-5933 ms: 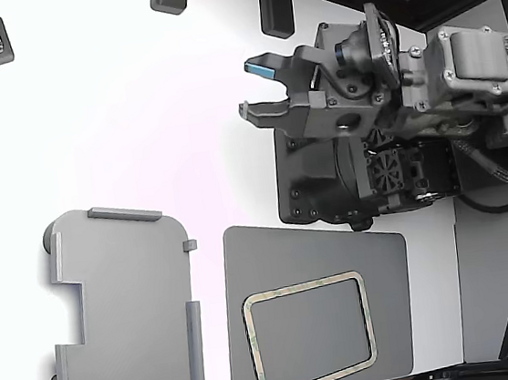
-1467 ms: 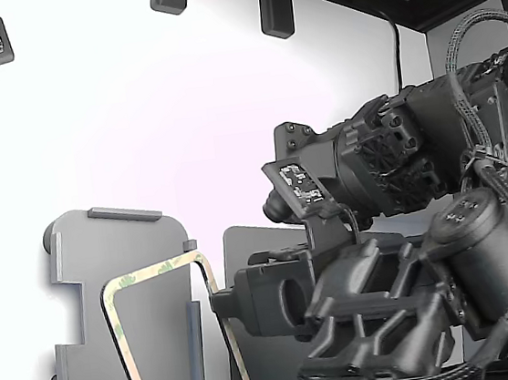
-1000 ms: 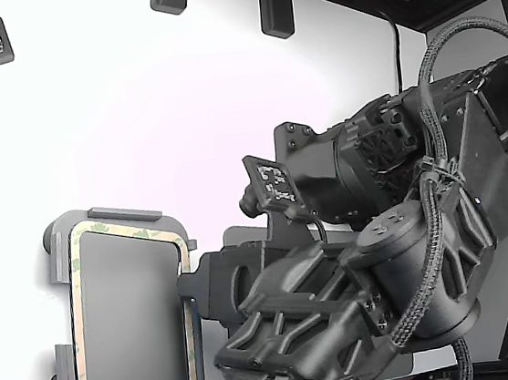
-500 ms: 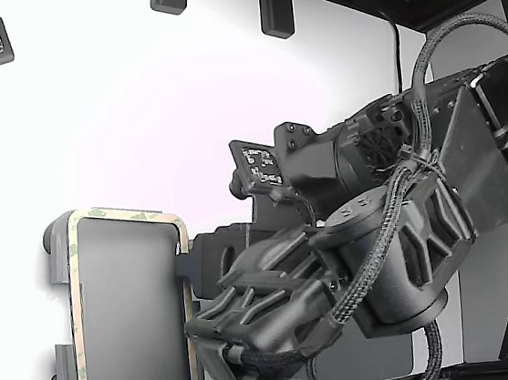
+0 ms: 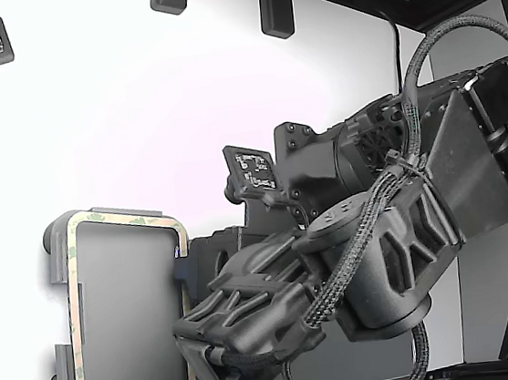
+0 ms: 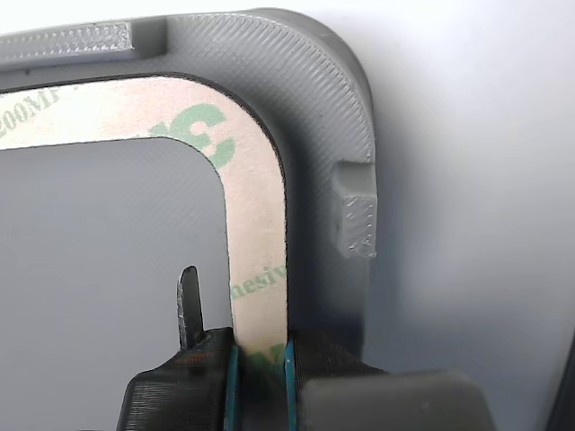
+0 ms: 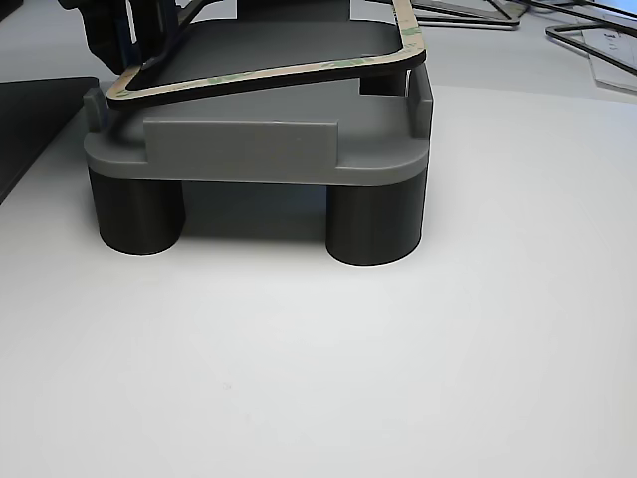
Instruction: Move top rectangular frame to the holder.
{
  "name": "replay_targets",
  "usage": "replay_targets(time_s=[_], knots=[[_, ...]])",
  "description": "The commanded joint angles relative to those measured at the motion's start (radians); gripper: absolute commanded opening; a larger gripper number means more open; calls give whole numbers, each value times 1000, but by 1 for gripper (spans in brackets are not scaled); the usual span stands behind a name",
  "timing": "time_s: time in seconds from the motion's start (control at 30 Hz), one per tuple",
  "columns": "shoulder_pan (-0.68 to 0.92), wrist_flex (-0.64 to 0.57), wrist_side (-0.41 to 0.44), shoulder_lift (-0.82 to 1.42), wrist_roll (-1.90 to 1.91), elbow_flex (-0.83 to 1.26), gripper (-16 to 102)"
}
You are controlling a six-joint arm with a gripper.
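Wrist view: hand (image 6: 259, 368) is clamped on one long side of the top rectangular frame (image 6: 256, 224), teal-lined pads pinching the strip from inside and outside edges. Printed on the frame's cream face in green: a large "3" plus part of another character, "200MF" along the top strip (cut off at the picture edge), and "hesiv" near the pads, rest hidden. Frame corner sits over the holder (image 6: 323, 108), inside its raised rim; a small square tab sticks up from the holder's edge just beside the frame's outer edge, not touching it as far as can be seen.

Exterior view: frame (image 5: 73, 311) lies over the holder (image 5: 50, 239), nearly matching its outline, near the exterior view's lower left. Dark arm fills the middle and right, covering most of the dark grey mat (image 5: 366, 365). A small printed label plate (image 5: 252, 170) on the arm has text too small to read. Table (image 5: 136, 121) is plain white, open and bare above the holder. Black brackets at the top edge, dark device in the top-left corner, both well apart from the holder.

Other view: frame (image 7: 299, 70) is tilted, gripped side lower, far corner high by a holder tab; not seated flat. Holder (image 7: 249, 149) stands on dark round feet on the white table (image 7: 398, 349). Open room in front; more thin frames and cables lie far back.
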Motion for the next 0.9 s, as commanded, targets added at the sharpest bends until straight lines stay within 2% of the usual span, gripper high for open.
replay_targets(time_s=[0.0,0.27,0.5,0.57,0.6,0.63,0.67,0.7,0.73,0.87], knots=[[-14,8,-3,20,5,-26,-10],[-14,2,-6,11,9,-17,-10],[-15,-9,-6,8,2,-5,-2],[-15,-9,-6,8,0,-5,11],[-15,-9,-6,8,-3,-5,25],[-15,-12,-2,8,-5,-5,49],[-15,-20,3,8,-6,-5,102],[-15,-28,11,8,-6,-6,82],[-15,-40,21,8,-5,-5,100],[-11,-41,72,12,-63,-43,100]])
